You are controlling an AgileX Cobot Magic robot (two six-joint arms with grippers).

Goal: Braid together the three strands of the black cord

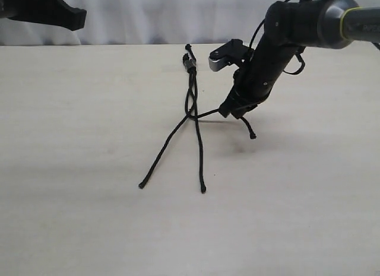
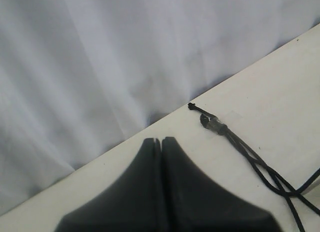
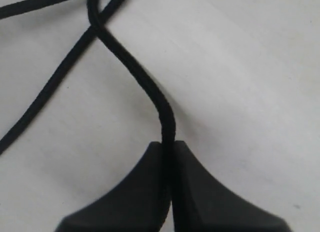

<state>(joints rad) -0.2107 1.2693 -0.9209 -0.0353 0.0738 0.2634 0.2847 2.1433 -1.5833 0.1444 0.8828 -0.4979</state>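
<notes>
The black cord's taped, knotted end [image 1: 190, 62] lies at the far middle of the table, also seen in the left wrist view [image 2: 212, 123]. Its three strands run toward the near edge and cross about halfway down [image 1: 192, 113]. The left strand [image 1: 160, 154] and the middle strand [image 1: 200, 154] lie flat on the table. The right strand [image 1: 208, 114] leads sideways into my right gripper [image 1: 236, 113], which is shut on it [image 3: 167, 142]; its knobby tip [image 1: 253, 136] hangs below the fingers. My left gripper [image 2: 161, 140] is shut and holds nothing, raised at the back left corner [image 1: 71, 18].
The pale wooden table [image 1: 83, 205] stretches wide around the cord. A white curtain [image 1: 148, 15] hangs behind the far edge. The right arm [image 1: 279, 44] leans in from the upper right, with a glossy cable looping off it.
</notes>
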